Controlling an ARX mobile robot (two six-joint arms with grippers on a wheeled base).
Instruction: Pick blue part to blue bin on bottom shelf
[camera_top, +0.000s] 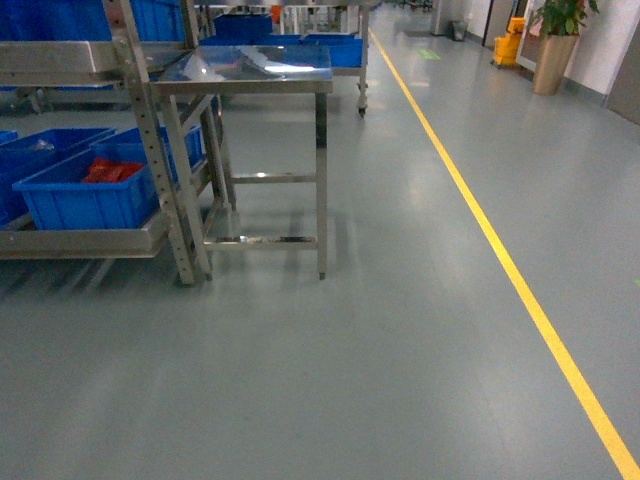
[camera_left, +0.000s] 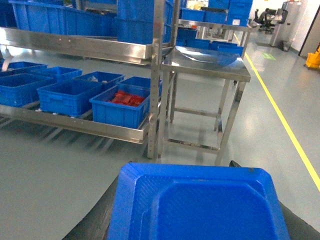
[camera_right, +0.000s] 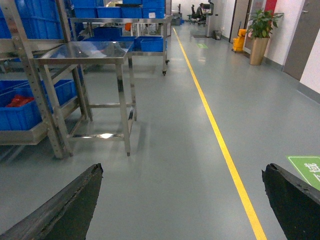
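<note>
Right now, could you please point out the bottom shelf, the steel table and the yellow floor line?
bottom shelf (camera_top: 80, 243): head view, front lip.
steel table (camera_top: 250, 70): head view, tabletop.
yellow floor line (camera_top: 520, 290): head view, mid-stripe.

The left wrist view shows seven open bright-blue plastic crates (camera_left: 67, 95) on the low stainless-steel rack shelf (camera_left: 75, 125) at left, one of them holding red contents (camera_left: 127, 98), plus one blue tray-like plastic piece (camera_left: 200, 205) near the camera. One bare stainless-steel surface on four legs (camera_top: 250, 75) stands just right of the rack. One yellow floor line (camera_top: 500, 260) runs into the distance, with one potted green plant (camera_top: 558, 40) far right.
</note>
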